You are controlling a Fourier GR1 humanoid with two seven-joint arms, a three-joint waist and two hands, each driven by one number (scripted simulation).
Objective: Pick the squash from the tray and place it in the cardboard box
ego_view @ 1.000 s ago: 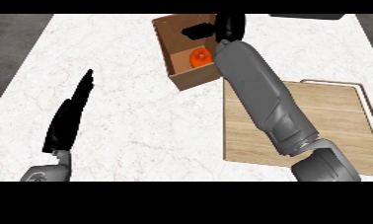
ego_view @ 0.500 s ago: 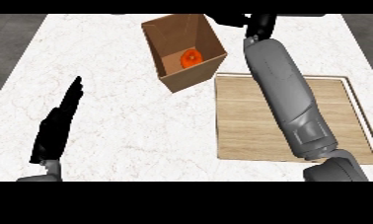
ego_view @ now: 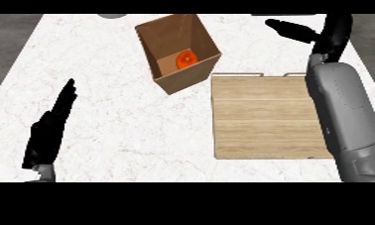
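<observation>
At about eight o'clock we see the left robot hand (ego_view: 50, 132) over the white marbled worktop (ego_view: 124, 130), its fingers straight and together, pointing up toward one o'clock, holding nothing. It sits near the lower left edge, well apart from everything else.

Moving right, at around eleven o'clock from the centre stands the open cardboard box (ego_view: 179, 53), seen from above and turned at an angle to the worktop's edges. The orange squash (ego_view: 187, 59) lies inside it on the bottom, toward the box's right wall.

Just beside the box, at its four o'clock, lies the wooden tray (ego_view: 267, 117), flat on the worktop, with two thin handles showing along its far edge. Its far left corner stands close to the box's lower corner; we cannot tell whether they touch.

At about two o'clock we find the right robot hand (ego_view: 326, 35), beyond the tray's far right corner, its fingers spread apart and clamped on nothing. Its grey forearm (ego_view: 341, 115) runs down over the tray's right side.
</observation>
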